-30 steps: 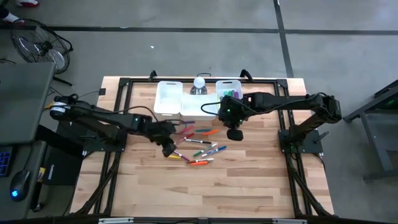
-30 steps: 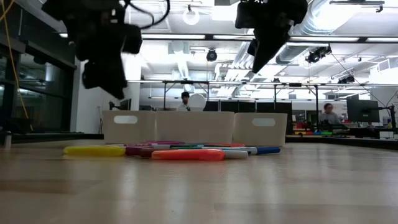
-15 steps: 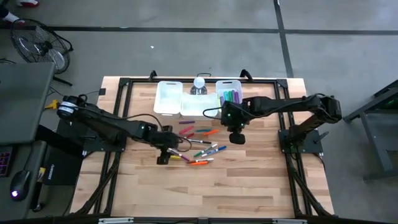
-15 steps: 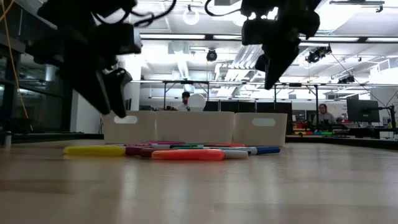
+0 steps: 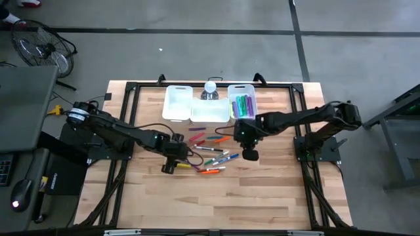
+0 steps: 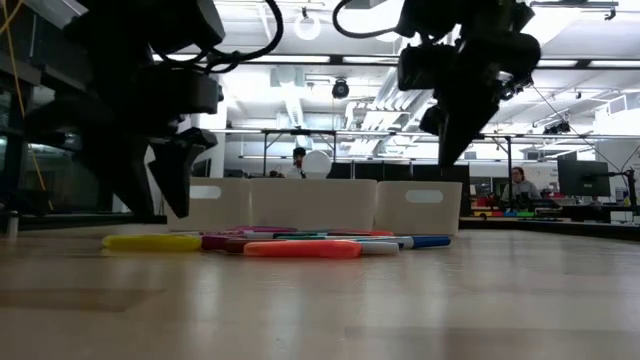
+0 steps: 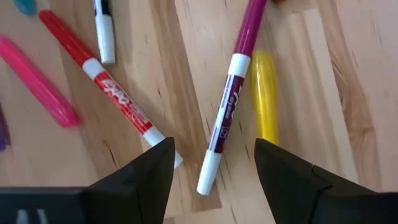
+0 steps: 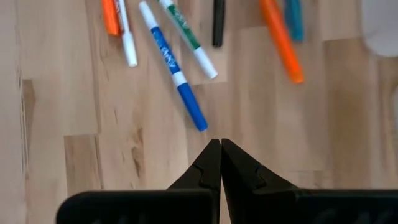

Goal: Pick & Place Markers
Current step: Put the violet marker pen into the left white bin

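Since a second ago, the left end effector [image 5: 168, 168] drops low toward the markers' [image 5: 209, 153] near-left edge, fingers spreading. The right end effector [image 5: 250, 155] slides from the bins toward the worktop's middle.

Light is bright and even, coming from overhead ceiling fixtures [image 6: 307, 25] that glare white in the low view and turn both arms into dark silhouettes against the room. In that view the near surface [image 6: 320, 310] is a soft blur, with only faint shadows under the markers [image 6: 300, 248]. The wrist views are evenly lit, the wood grain sharp while the close dark fingers [image 7: 146, 177] look slightly soft.
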Controlling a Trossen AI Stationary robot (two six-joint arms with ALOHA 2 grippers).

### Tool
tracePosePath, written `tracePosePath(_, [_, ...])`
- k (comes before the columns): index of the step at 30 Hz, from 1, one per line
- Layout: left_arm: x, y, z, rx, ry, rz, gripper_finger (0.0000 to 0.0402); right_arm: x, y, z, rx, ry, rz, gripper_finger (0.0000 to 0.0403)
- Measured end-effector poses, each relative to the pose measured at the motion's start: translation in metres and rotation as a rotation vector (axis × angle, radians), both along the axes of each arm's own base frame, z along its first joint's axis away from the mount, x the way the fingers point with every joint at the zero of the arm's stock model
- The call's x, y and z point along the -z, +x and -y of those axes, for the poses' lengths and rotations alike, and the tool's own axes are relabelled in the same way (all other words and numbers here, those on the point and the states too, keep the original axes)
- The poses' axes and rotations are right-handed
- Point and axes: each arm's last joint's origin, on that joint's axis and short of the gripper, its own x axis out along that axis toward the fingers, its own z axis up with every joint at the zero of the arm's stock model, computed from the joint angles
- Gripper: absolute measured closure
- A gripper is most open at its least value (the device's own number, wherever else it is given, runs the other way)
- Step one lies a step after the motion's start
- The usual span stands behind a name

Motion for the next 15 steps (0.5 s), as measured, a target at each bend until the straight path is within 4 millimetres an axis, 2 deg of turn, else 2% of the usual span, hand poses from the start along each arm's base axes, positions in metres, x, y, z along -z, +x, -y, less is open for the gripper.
tracePosePath(6, [0.0, 0.0, 0.0, 0.097, 0.041, 0.001, 0.0197, 0.015, -0.005, -0.012, 0.005, 0.017, -0.01, 0.0403])
tracePosePath(15, [0.0, 0.0, 0.0, 0.177, 0.074, 0.004, 0.0213, 0.023, -0.009, -0.019, 0.029, 0.025, -0.029, 0.0403])
